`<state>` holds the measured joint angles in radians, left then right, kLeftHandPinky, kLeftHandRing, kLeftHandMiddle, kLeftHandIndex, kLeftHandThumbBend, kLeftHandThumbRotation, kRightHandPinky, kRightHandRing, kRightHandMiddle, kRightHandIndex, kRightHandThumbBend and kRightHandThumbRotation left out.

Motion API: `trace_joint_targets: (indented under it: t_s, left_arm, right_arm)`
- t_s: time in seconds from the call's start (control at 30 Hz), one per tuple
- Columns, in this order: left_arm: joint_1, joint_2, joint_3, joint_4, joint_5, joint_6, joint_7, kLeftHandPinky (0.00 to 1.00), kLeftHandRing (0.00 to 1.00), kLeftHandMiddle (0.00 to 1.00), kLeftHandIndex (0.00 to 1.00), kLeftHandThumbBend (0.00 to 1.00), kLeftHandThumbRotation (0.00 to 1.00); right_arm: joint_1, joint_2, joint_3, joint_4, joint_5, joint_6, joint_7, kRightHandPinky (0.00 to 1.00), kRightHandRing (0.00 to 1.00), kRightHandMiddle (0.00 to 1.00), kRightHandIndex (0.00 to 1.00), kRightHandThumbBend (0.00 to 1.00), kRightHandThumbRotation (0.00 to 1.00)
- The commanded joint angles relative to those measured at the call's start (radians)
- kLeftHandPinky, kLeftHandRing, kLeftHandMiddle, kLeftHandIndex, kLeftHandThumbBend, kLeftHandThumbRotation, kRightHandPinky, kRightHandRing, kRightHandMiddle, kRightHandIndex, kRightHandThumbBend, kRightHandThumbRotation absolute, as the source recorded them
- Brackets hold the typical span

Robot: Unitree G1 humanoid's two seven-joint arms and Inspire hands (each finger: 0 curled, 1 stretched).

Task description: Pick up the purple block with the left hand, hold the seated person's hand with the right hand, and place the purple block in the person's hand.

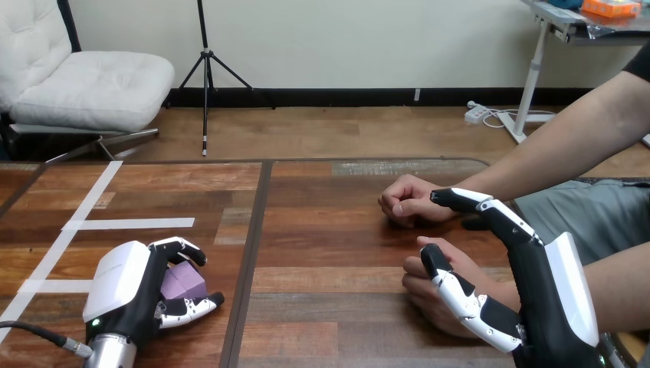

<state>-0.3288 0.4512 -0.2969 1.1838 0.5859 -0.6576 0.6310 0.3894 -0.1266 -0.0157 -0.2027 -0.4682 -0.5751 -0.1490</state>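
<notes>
— Where is the purple block (182, 280) sitting?

— Near the table's (329, 253) near edge, toward the left corner, beside the white tape strips (130, 224). The left hand (126, 287) is curling its fingers and thumb round it.

— And the right hand (536, 299)?

— It is reaching in by the right edge, its fingers stretching out fairly straight and wide. Its thumb is lying across the person's nearer hand (433, 303) in the picture, and that hand is resting on the table. I cannot tell if the thumb is pressing. The person's farther hand (406, 201) is resting in a fist just beyond.
</notes>
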Motion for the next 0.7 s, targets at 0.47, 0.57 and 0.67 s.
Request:
trace_joint_targets:
  t_s: [0.47, 0.57, 0.67]
  left_arm:
    - [-0.037, -0.014, 0.002, 0.003, -0.008, -0.021, 0.023, 0.42, 0.47, 0.54, 0.55, 0.58, 0.03]
    - [-0.036, -0.015, 0.002, 0.003, -0.008, -0.021, 0.024, 0.42, 0.47, 0.54, 0.55, 0.58, 0.02]
    - [-0.035, -0.015, 0.002, 0.004, -0.007, -0.022, 0.026, 0.42, 0.47, 0.54, 0.55, 0.58, 0.03]
  right_arm:
    - [-0.019, -0.016, -0.008, -0.080, 0.019, 0.012, 0.012, 0.72, 0.79, 0.76, 0.73, 0.42, 0.43]
    - [-0.018, -0.015, -0.009, -0.081, 0.020, 0.013, 0.013, 0.72, 0.79, 0.76, 0.73, 0.42, 0.43]
    - [-0.017, -0.014, -0.009, -0.083, 0.018, 0.015, 0.015, 0.72, 0.79, 0.76, 0.73, 0.42, 0.43]
